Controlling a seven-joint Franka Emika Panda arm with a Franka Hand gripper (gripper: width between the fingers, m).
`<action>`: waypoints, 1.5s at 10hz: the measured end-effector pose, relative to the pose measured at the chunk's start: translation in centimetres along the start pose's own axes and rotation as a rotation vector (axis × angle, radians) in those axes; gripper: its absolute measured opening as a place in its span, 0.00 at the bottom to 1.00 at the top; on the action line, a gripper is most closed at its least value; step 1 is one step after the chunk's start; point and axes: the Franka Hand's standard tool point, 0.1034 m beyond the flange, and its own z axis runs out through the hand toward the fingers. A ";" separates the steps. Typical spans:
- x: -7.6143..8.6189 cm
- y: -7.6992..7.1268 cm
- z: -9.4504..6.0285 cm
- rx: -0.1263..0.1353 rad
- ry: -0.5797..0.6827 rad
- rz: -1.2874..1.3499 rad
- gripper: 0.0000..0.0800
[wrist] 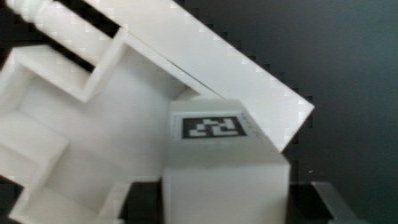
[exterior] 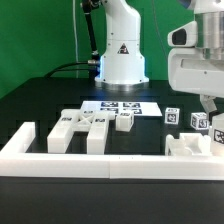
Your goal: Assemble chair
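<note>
Claw (wrist: 221, 208) grips tagged white bar (wrist: 224, 165), jaws part-open.

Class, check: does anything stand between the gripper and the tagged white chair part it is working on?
Nothing visible does. In the wrist view the tagged chair part already sits between the jaws of the gripper, apparently gripped.

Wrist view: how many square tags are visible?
1: the tag sits on the upper face of the white chair part. Other faces are out of sight, so more tags may be hidden.
</note>
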 end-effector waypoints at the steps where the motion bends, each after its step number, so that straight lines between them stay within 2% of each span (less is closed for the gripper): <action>1: 0.0 0.0 0.0 0.000 0.001 0.104 0.36; 3: 0.0 0.0 0.0 0.000 -0.003 0.254 0.36; 4: -0.1 0.0 0.0 0.000 -0.003 0.279 0.45; 5: -0.1 0.0 0.1 -0.001 -0.003 0.251 0.66; 6: -0.3 -0.1 0.1 -0.001 -0.003 0.157 0.66; 7: -0.6 -0.1 0.1 -0.006 -0.005 0.142 0.78; 8: -0.7 -0.3 -0.1 -0.012 -0.009 -0.067 0.80; 9: -0.6 -0.4 -0.2 -0.008 -0.008 -0.277 0.81; 10: -1.1 -0.5 0.0 -0.008 -0.007 -0.400 0.81; 11: -1.2 -0.5 0.0 -0.017 -0.002 -0.611 0.81; 13: -0.7 -0.3 0.0 -0.018 -0.004 -0.839 0.81; 15: -0.6 -0.2 0.1 -0.036 0.004 -0.998 0.81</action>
